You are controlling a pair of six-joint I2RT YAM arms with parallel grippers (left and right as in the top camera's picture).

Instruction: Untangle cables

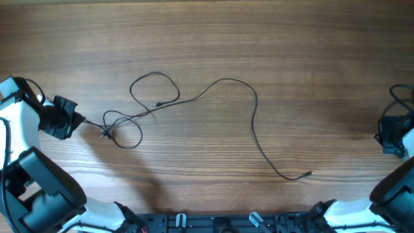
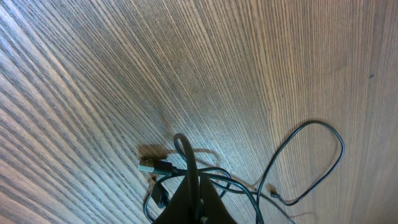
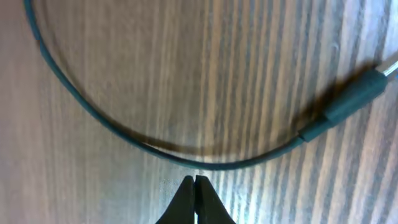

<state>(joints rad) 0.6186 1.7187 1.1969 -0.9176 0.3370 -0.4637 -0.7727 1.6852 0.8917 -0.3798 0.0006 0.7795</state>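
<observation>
Pinched together and empty, the right hand (image 3: 194, 180) hovers with the thin dark cables (image 3: 205, 165) arcing just past its tips; the left hand (image 2: 194, 186) is clamped on their tangled loops at the left; one long tail crosses the wooden tabletop (image 1: 207, 39); two hands; how many cords there are is unclear.

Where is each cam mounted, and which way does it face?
Overhead: above, facing straight down on the wood-grain table and thin dark cable; left arm and right arm at the sides.
Left wrist: on the left arm, looking down past its shut jaws pinching that cable.
Right wrist: close over the wood, shut jaws at bottom, dark-green cord with plug ahead.
Shared: overhead and left wrist show the cable's loops.
</observation>
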